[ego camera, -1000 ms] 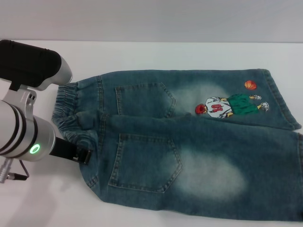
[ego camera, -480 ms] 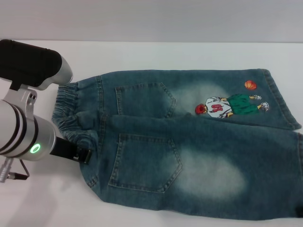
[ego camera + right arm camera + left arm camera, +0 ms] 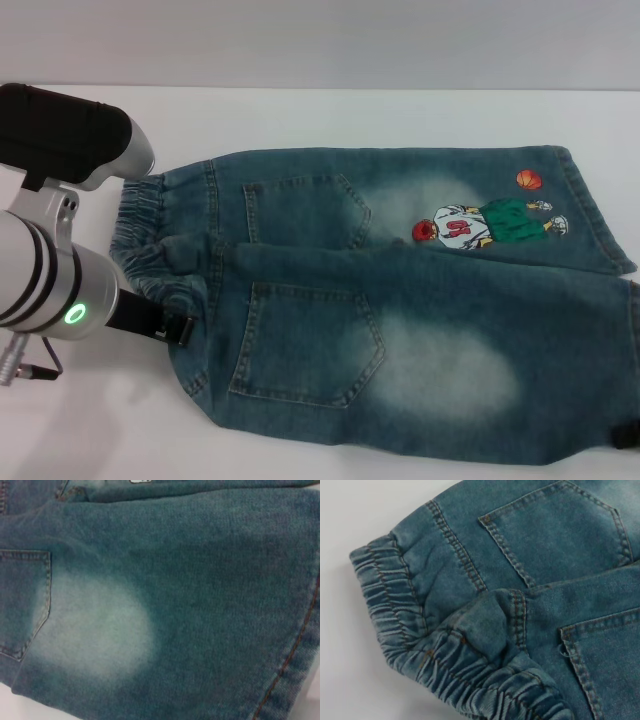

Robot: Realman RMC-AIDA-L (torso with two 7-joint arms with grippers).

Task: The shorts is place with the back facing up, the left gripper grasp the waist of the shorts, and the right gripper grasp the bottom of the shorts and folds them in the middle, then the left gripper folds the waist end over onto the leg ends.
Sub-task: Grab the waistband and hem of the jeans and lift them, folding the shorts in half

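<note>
Left pincer (image 3: 178, 329) at shorts (image 3: 400, 310) on white table (image 3: 330, 115)

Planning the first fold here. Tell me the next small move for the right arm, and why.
Probably ease the right claw a little further onto the bottom of the shorts. Only its dark tip shows at the near hem, and the shorts lie flat and unfolded. The left claw is already at the waist of the shorts.
</note>
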